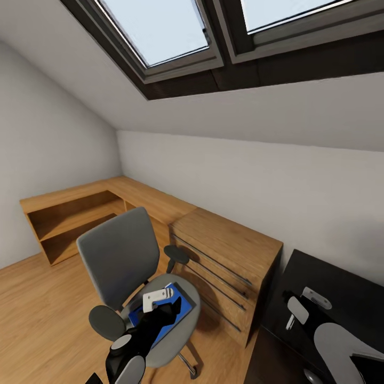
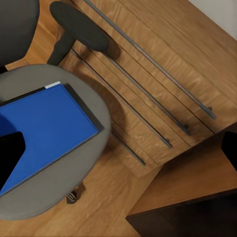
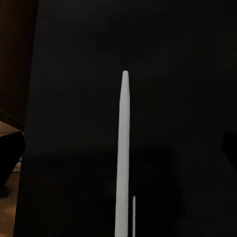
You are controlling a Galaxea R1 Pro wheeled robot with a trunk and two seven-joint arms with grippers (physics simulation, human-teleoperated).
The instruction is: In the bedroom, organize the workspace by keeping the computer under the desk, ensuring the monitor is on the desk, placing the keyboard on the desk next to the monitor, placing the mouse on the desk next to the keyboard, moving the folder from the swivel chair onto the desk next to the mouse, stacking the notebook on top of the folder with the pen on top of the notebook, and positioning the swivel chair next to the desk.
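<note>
The swivel chair (image 1: 120, 256), grey with black armrests, stands on the wood floor next to a wooden drawer chest. The blue folder (image 1: 176, 312) (image 2: 47, 131) lies flat on its seat, with a dark strip along one edge. My left gripper (image 1: 158, 297) (image 2: 118, 148) hovers open high above the seat's edge, touching nothing. My right gripper (image 1: 305, 306) (image 3: 121, 148) is open over a glossy black top (image 1: 346, 290) at the lower right; I cannot tell if this is the desk. A thin white tapered rod (image 3: 122, 158) lies on that black surface.
A wooden drawer chest (image 1: 229, 256) (image 2: 163, 74) stands between the chair and the black top. A low light-wood bench with open shelves (image 1: 80, 213) runs along the far walls. The ceiling slopes low, with skylights (image 1: 160, 32). Open wood floor (image 1: 37, 320) lies to the left.
</note>
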